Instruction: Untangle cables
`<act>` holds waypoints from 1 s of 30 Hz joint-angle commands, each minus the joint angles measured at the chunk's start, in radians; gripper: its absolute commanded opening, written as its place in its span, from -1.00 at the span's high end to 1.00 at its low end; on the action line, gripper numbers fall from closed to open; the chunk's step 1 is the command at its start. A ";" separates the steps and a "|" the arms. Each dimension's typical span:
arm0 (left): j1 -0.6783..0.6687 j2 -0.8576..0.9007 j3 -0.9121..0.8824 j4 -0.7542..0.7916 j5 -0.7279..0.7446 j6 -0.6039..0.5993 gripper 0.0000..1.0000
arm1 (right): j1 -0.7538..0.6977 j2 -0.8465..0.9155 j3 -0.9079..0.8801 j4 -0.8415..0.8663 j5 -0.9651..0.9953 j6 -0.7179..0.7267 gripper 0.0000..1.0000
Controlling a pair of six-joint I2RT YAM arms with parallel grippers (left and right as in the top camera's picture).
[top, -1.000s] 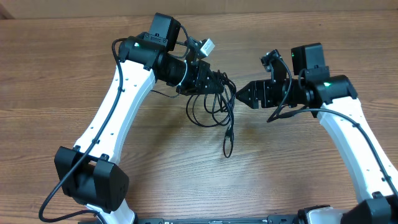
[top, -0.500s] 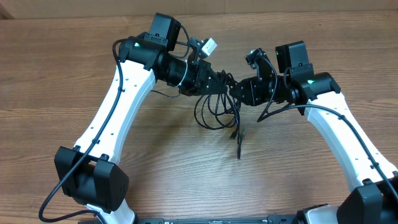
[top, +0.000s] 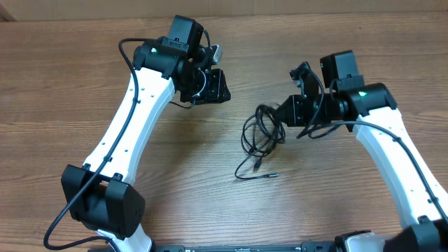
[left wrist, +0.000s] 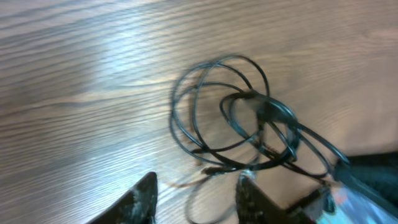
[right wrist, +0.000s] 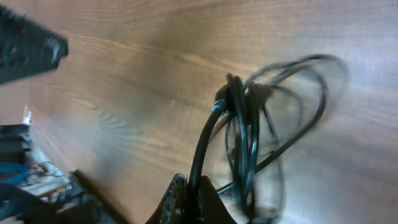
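Wood-grain surface [top: 77, 84] fills every view. The cables [top: 262, 130] lie right of centre as a bunch of loops, stretched lengthwise from the right pincer [top: 281, 115] down toward the near edge. One loose tail curls low, and its plug tip [top: 274, 175] points right. The right pincer is clamped on a single strand (its wrist view shows it pinched). The left pincer [top: 220, 87] stands well apart from the bunch, fingers spread and holding nothing.
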State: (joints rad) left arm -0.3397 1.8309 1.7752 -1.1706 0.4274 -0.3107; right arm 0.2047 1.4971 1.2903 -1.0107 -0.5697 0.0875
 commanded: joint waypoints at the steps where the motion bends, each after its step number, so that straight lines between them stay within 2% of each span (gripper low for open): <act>1: -0.003 0.000 0.006 0.005 -0.097 -0.012 -0.01 | -0.003 -0.069 0.041 -0.066 -0.009 0.046 0.93; 4: -0.016 0.000 0.005 0.005 -0.095 -0.011 -0.18 | -0.003 -0.084 0.041 -0.103 -0.020 0.043 0.93; 9: -0.053 0.000 -0.029 0.032 -0.095 0.020 -0.40 | -0.003 -0.108 0.041 -0.065 -0.126 0.043 0.93; 13: -0.062 0.002 -0.085 0.074 -0.092 0.018 -0.59 | -0.003 -0.117 0.066 -0.067 -0.133 0.076 0.93; 18: -0.062 0.002 -0.170 0.170 -0.051 0.018 -0.72 | -0.003 -0.118 0.168 -0.107 -0.185 0.089 0.93; 23: -0.064 0.022 -0.272 0.356 0.092 0.018 -0.78 | -0.003 -0.119 0.278 -0.163 -0.183 0.088 0.93; 25: -0.069 0.051 -0.312 0.466 0.220 0.019 -0.78 | -0.003 -0.118 0.283 -0.171 -0.183 0.088 0.93; 30: -0.066 0.101 -0.344 0.566 0.386 0.053 -0.75 | -0.003 -0.116 0.283 -0.184 -0.164 0.089 0.93</act>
State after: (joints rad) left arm -0.4046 1.8889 1.4559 -0.6292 0.6331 -0.3042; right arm 0.2047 1.3945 1.5478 -1.1973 -0.7280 0.1726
